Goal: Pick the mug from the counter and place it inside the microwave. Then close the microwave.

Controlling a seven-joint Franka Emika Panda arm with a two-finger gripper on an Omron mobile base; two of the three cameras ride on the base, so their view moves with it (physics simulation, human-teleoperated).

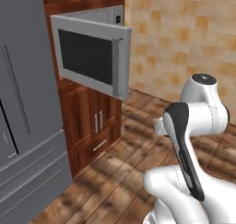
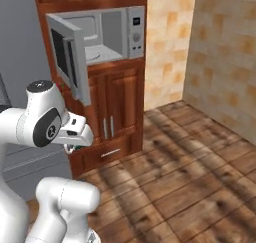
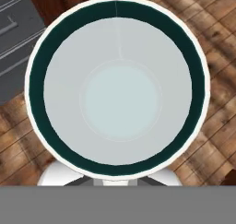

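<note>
mug: seen straight down its open mouth, right in front of the hand, fingers clamped on it, carried above the wood floor | microwave: up and ahead of the mug, door swung wide, cavity bare | arm: folded low near the base

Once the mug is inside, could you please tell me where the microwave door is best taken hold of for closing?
Take the long upright bar handle on the microwave door, coming from the door's outer, windowed face. The door stands swung wide on its left hinge, so the handle sits at the free edge, probably the easiest place to swing it shut.
</note>
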